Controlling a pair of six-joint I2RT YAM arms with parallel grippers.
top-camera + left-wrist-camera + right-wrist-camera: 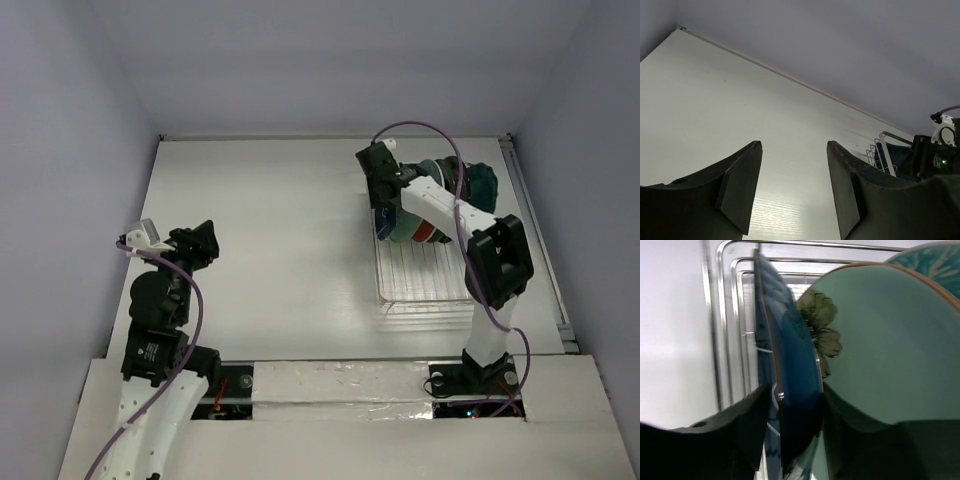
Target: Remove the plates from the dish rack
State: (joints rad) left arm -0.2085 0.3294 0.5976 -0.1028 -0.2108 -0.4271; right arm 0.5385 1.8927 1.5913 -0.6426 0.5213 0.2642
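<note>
Left gripper (200, 243): spread wide with nothing between its fingers, hovering over the bare left part of the table (280, 230), well apart from the rack
Dish rack (425, 285): on the right half of the table; its near rows of tines look empty, and the plates (440, 205) crowd its far end
Right gripper (795, 397): reached over the rack to that far end, one finger on each side of the dark blue plate (792, 355); a thin line of light shows beside one finger, so I cannot tell whether it pinches the rim or only straddles it
Plate order: the blue plate stands on edge just beside the rack's end wires (722, 315), the mint-green plate (890, 350) with a dark flower is close behind it, and a teal plate (935, 260) is beyond
Step, as I judge it: securing the blue plate before lifting it out
Risk: a shallow hold on a glazed rim could slip; a tilted lift could knock the mint-green plate or snag the blue one on the end wires or tines
Room: little between the plates, so a straight upward lift looks safest; the wide open table to the left offers a set-down place, while the right table edge (540, 250) and back wall (330, 70) are near
</note>
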